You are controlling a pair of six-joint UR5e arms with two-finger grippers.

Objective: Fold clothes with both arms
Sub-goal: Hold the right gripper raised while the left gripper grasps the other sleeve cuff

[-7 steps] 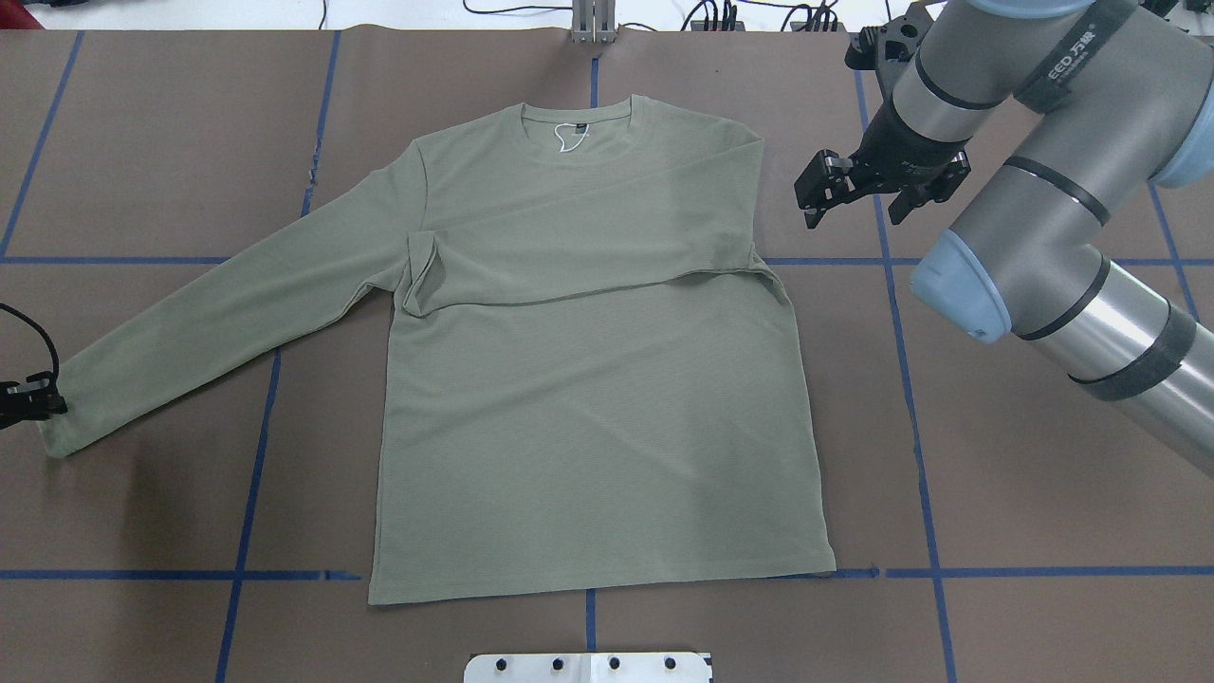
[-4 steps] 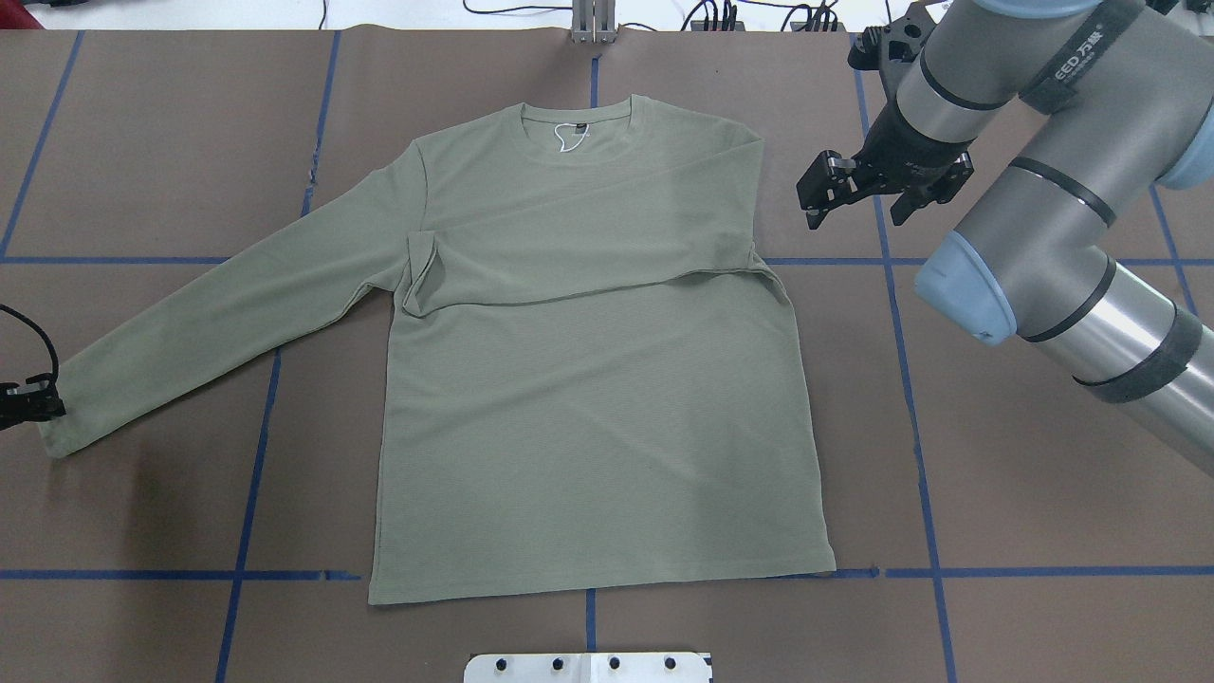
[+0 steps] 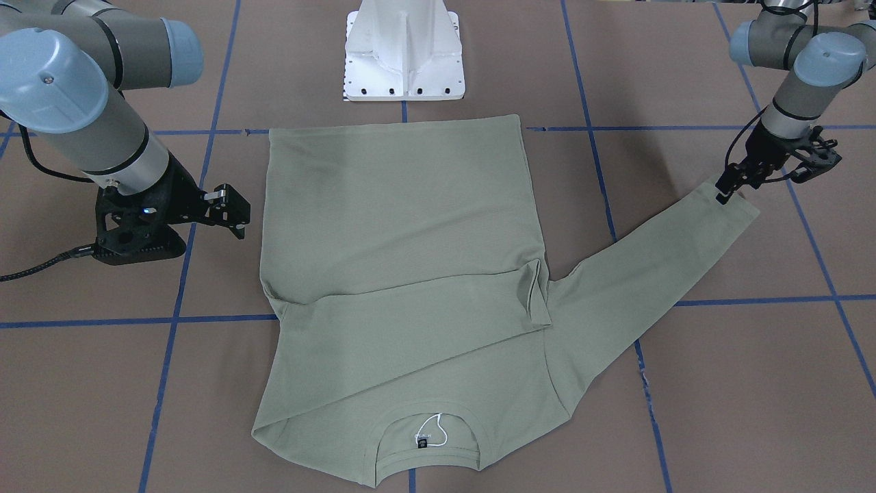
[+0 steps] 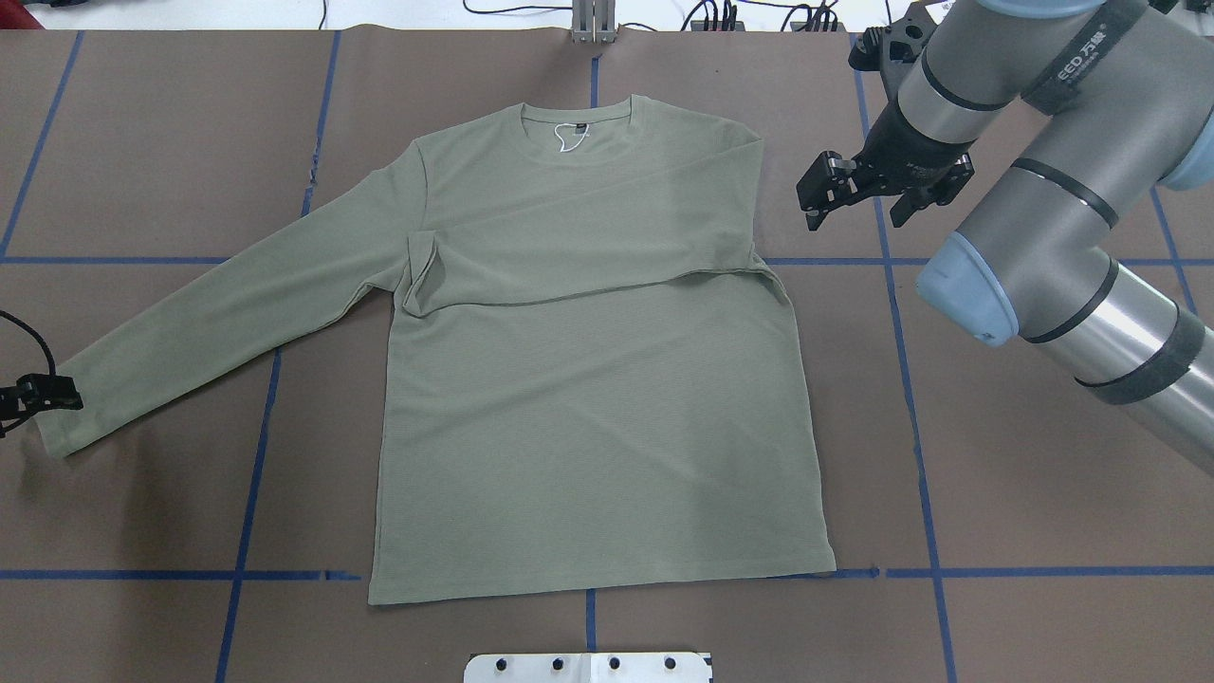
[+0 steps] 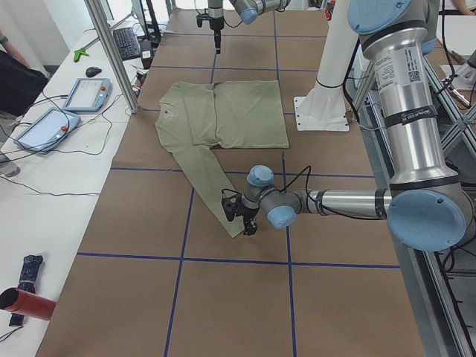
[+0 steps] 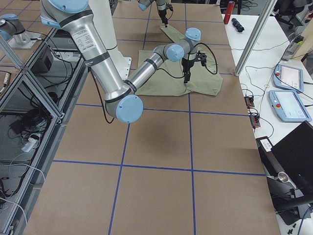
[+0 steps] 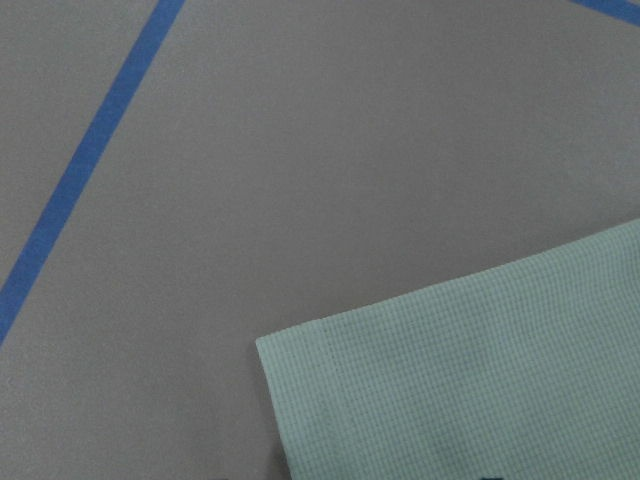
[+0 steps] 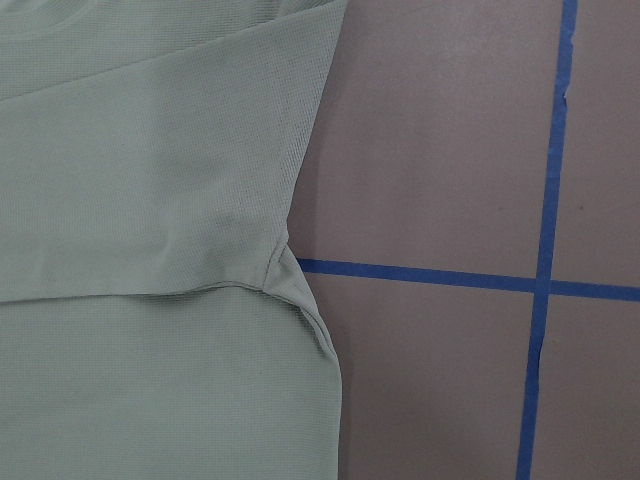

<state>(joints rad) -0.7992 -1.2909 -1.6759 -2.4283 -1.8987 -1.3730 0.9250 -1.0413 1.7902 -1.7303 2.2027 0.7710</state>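
the shirt (image 4: pixel 588 408) lay flat in the middle of the table (image 4: pixel 996 531), collar at 12 o'clock in the overhead view, with its folded sleeve (image 4: pixel 588 251) across the chest and its free sleeve (image 4: pixel 228 313) running out toward 8 o'clock. the left gripper (image 4: pixel 43 394) sat right at the cuff (image 7: pixel 450 380), touching its edge; it was open, not clamped on the cloth. the right gripper (image 4: pixel 854 218) hung off the cloth at 3 o'clock of the nearer shoulder, fingers apart, holding nothing. the likely next step was bringing the free sleeve in over the body. the risk, as i judged it, was a shallow bite at the cuff: soft knit could slip out mid-lift and drop in a heap. a low, dragging pull could also tug the body sideways and open the folded sleeve, since nothing pinned the shirt down.
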